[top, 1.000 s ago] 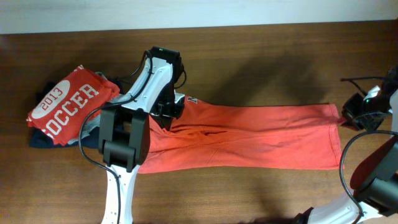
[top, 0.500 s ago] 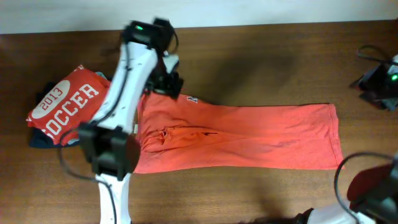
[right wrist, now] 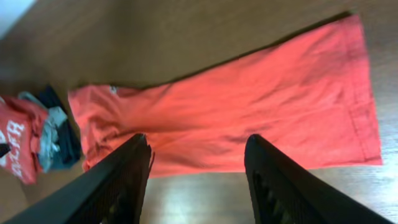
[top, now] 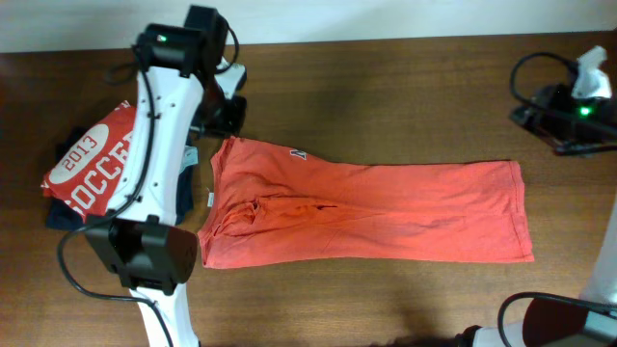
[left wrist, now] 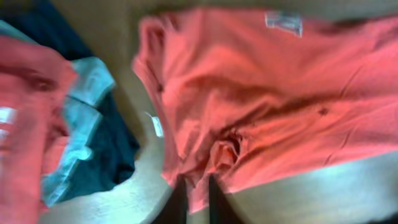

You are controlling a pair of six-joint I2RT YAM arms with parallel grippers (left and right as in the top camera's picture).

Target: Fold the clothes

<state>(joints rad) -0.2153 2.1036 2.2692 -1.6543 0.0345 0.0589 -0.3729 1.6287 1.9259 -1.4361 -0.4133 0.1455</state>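
The orange shirt [top: 386,212] looks soft and floppy; pinch its 3 o'clock corners. The right claw [right wrist: 198,144] is half open; left claw [left wrist: 196,194], nearly closed.

A dark brown wooden table [top: 405,77] carries two lots of clothing. An orange-red T-shirt [top: 386,212], folded into a long band, lies flat across the middle, from left of centre almost to the right edge. At the far left sits a small pile: a navy garment [top: 60,218] on the wood, a grey garment [left wrist: 79,140] and a red "2013 SOCCER" shirt [top: 92,169] on top.
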